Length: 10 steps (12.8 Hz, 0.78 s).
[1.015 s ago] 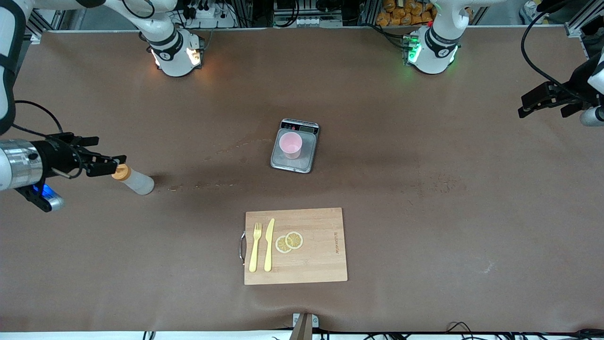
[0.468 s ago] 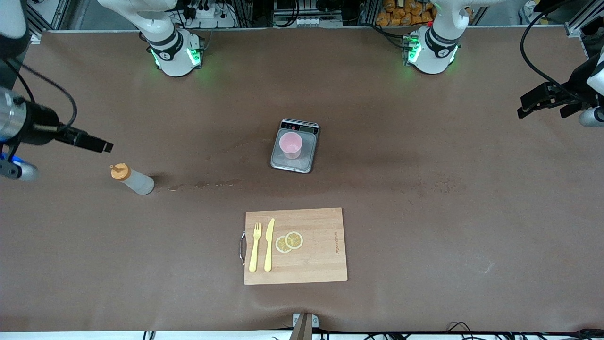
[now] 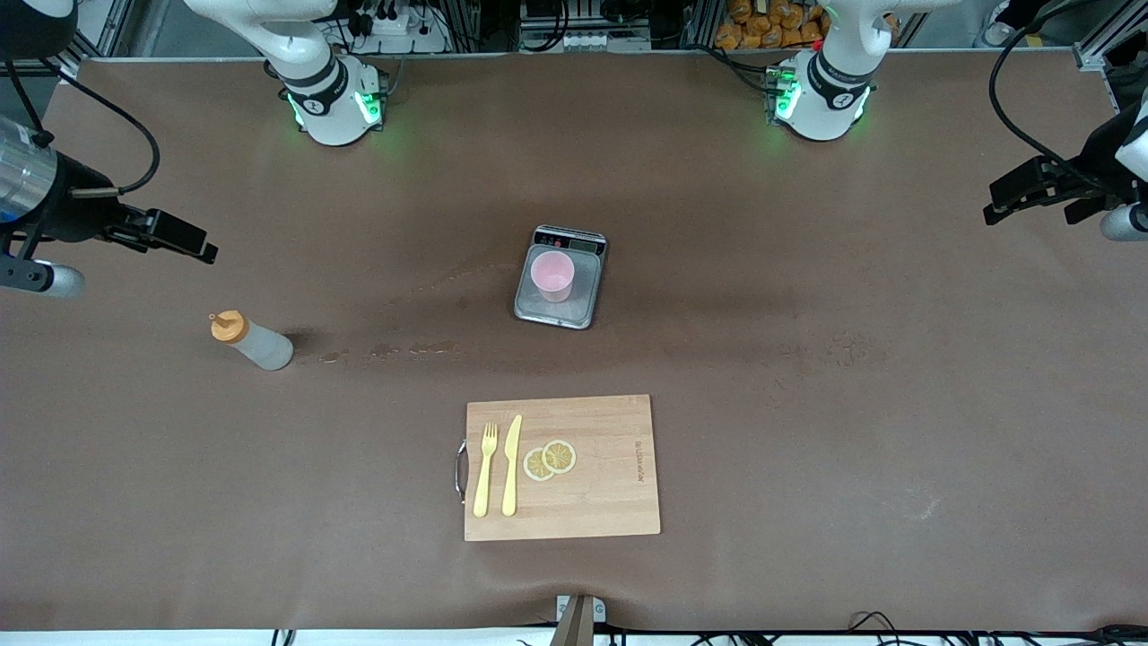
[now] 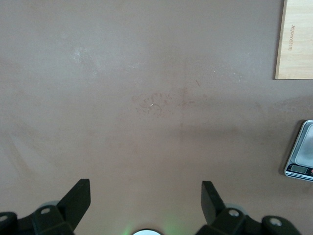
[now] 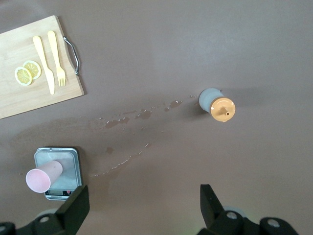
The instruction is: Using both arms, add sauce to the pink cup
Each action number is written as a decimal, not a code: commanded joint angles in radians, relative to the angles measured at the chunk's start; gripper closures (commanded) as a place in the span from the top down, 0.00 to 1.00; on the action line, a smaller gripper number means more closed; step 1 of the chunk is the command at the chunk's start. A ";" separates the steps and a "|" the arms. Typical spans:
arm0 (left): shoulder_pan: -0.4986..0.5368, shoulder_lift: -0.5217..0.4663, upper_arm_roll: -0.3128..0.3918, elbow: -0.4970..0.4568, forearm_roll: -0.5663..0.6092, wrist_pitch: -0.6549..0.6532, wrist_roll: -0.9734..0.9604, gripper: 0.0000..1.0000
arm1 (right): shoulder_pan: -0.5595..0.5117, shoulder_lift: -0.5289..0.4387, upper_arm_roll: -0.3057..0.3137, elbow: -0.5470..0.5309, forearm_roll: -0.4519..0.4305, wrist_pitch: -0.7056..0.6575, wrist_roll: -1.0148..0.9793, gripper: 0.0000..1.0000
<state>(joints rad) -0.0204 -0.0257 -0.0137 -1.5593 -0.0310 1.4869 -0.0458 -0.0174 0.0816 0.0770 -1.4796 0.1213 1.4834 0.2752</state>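
The sauce bottle (image 3: pixel 251 341) with its orange cap stands upright on the table toward the right arm's end; it also shows in the right wrist view (image 5: pixel 216 103). The pink cup (image 3: pixel 552 274) stands upright on a small scale (image 3: pixel 578 309) at the table's middle, seen too in the right wrist view (image 5: pixel 43 175). My right gripper (image 3: pixel 199 248) is open and empty, up over the table beside the bottle. My left gripper (image 3: pixel 1000 205) is open and empty, waiting high over the left arm's end of the table.
A wooden cutting board (image 3: pixel 592 502) with a yellow fork (image 3: pixel 485 469), yellow knife (image 3: pixel 511 464) and two lemon slices (image 3: pixel 550 459) lies nearer the front camera than the scale. Wet spill marks (image 3: pixel 386 352) run between bottle and scale.
My right gripper drew up and away from the bottle's cap. The bottle stays standing. The left arm has not moved.
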 commanded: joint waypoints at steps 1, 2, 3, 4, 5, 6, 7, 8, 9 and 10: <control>0.005 -0.020 -0.006 -0.012 -0.010 0.009 -0.011 1.00 | -0.003 -0.060 0.000 -0.088 -0.031 0.060 -0.051 1.00; 0.005 -0.020 -0.006 -0.012 -0.012 0.009 -0.011 1.00 | -0.016 -0.062 0.000 -0.087 -0.031 0.069 -0.069 1.00; 0.004 -0.020 -0.006 -0.012 -0.010 0.009 -0.011 1.00 | -0.021 -0.063 0.000 -0.087 -0.031 0.080 -0.071 1.00; 0.004 -0.020 -0.006 -0.010 -0.010 0.009 -0.006 1.00 | -0.021 -0.066 0.000 -0.088 -0.031 0.086 -0.071 1.00; 0.005 -0.020 -0.005 -0.008 -0.010 0.009 -0.003 1.00 | -0.021 -0.068 0.000 -0.088 -0.034 0.093 -0.073 1.00; 0.005 -0.020 -0.005 -0.005 -0.009 0.009 -0.003 1.00 | -0.021 -0.068 0.000 -0.085 -0.055 0.095 -0.076 1.00; 0.005 -0.020 -0.005 -0.004 -0.009 0.009 -0.002 1.00 | -0.019 -0.071 0.001 -0.085 -0.077 0.098 -0.094 1.00; 0.005 -0.019 -0.005 -0.005 -0.010 0.009 0.003 1.00 | -0.021 -0.074 0.001 -0.084 -0.081 0.109 -0.100 1.00; 0.005 -0.020 -0.005 -0.005 -0.009 0.009 0.003 1.00 | -0.027 -0.074 0.000 -0.085 -0.081 0.121 -0.102 1.00; 0.007 -0.020 -0.005 -0.005 -0.009 0.009 0.006 1.00 | -0.023 -0.075 0.001 -0.087 -0.098 0.142 -0.103 1.00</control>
<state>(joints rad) -0.0204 -0.0258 -0.0151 -1.5562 -0.0310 1.4899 -0.0453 -0.0293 0.0415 0.0695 -1.5292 0.0554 1.5887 0.1916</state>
